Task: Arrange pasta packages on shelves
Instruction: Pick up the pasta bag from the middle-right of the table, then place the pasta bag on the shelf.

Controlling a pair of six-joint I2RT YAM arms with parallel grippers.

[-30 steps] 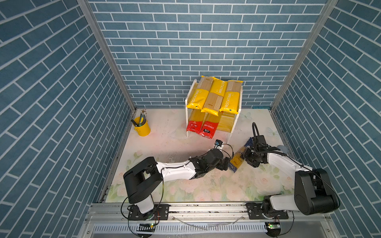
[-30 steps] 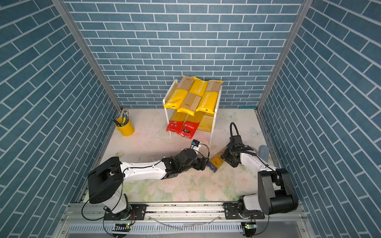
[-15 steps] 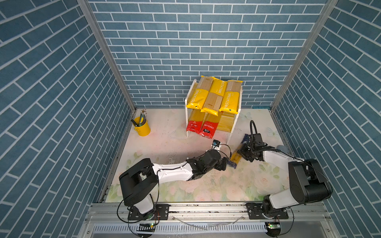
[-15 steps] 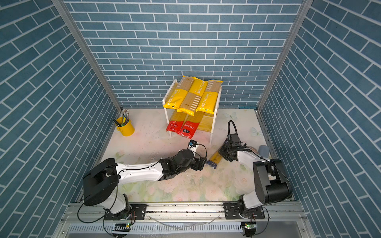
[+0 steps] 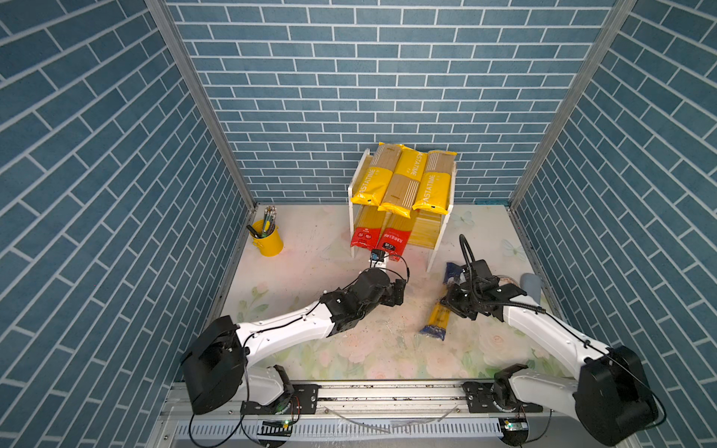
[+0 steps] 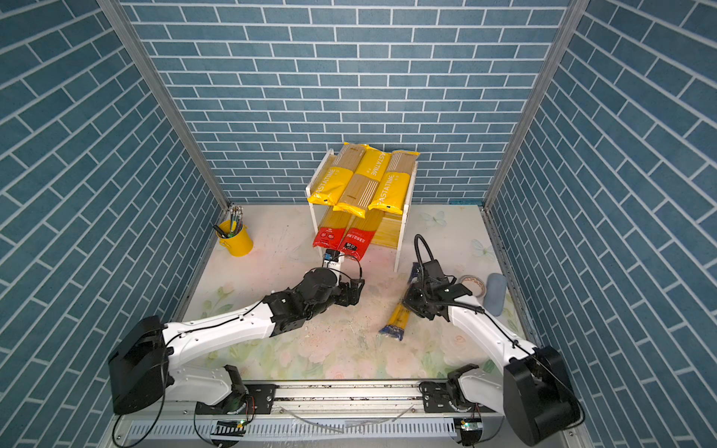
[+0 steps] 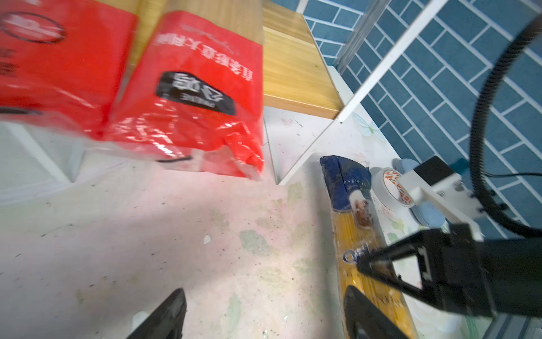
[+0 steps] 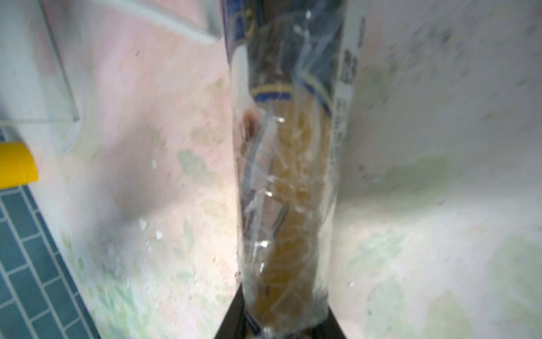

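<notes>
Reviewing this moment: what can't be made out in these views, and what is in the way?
Right tool: in both top views its own wrist covers the jaws.
Blue-ended bag: middle hidden under the same wrist in the top views; print smeared by blur in the right wrist view.
Lower shelf: rear hidden by the PASTATIME bags above, in both top views.
Red-ended bags: lettering blurred in the left wrist view.

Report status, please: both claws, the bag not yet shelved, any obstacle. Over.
Left claw open, empty. Right claw shut on blue-ended bag. Rack's white leg stands near bag's far end.
</notes>
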